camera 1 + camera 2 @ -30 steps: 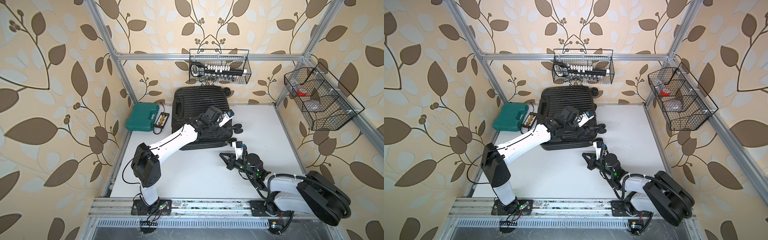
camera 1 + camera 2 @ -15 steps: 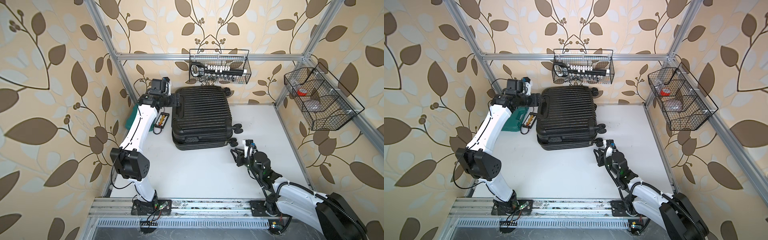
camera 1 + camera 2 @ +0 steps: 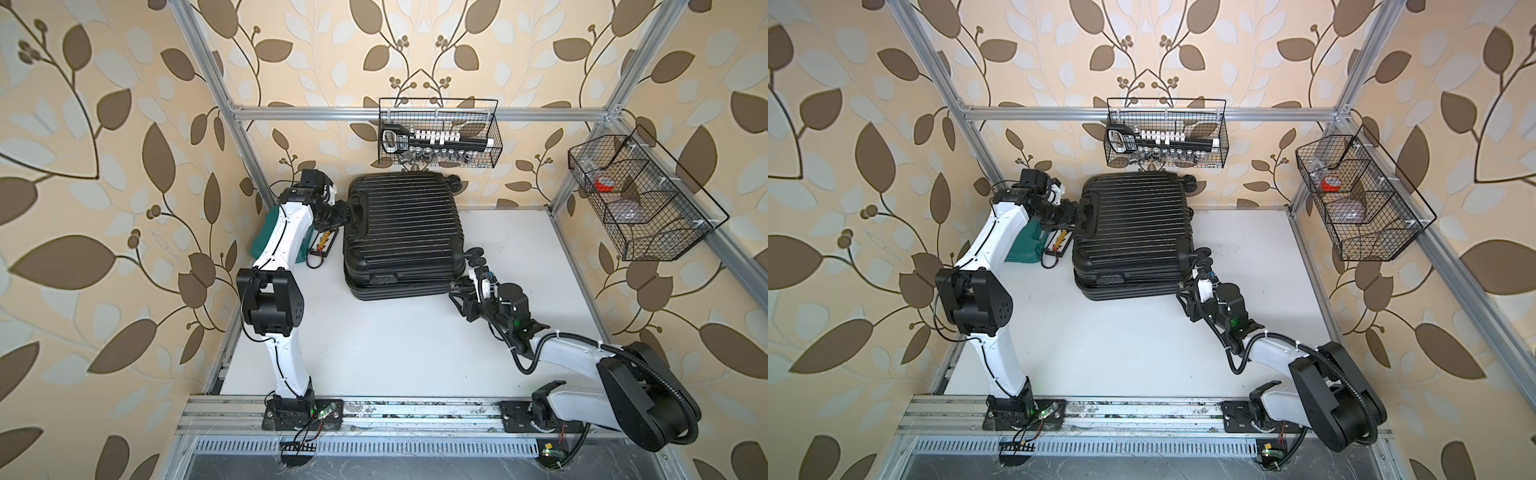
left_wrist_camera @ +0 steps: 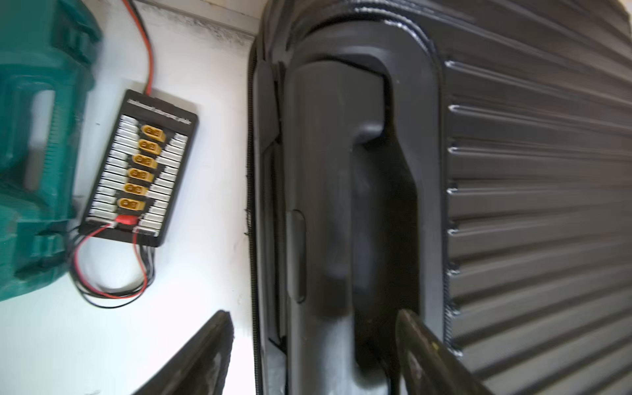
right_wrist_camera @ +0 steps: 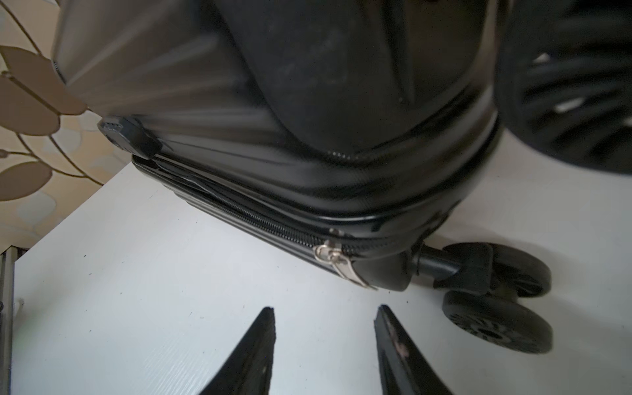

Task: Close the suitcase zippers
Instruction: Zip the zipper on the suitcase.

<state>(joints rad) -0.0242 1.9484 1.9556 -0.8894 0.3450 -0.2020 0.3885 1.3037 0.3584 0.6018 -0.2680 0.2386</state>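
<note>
Right fingers [image 5: 256,349]: apart, nothing btwn them, low over white bench [image 5: 136,307], tips toward silver zip pull [image 5: 337,261], near but not touching. Pull sits on zippers [image 5: 256,222], a black toothed track along seam, close to corner w/ caster wheels [image 5: 496,328].

Left fingers [image 4: 205,355]: spread wide either side of moulded handle [image 4: 328,205], not clamped.

Suitcase [image 3: 403,232]: glossy black, ribbed hard shell, lying flat at rear of bench under wire basket [image 3: 440,133], halves together. Teal case [image 4: 34,171] & connector board [image 4: 140,167] beside its handle side.
</note>
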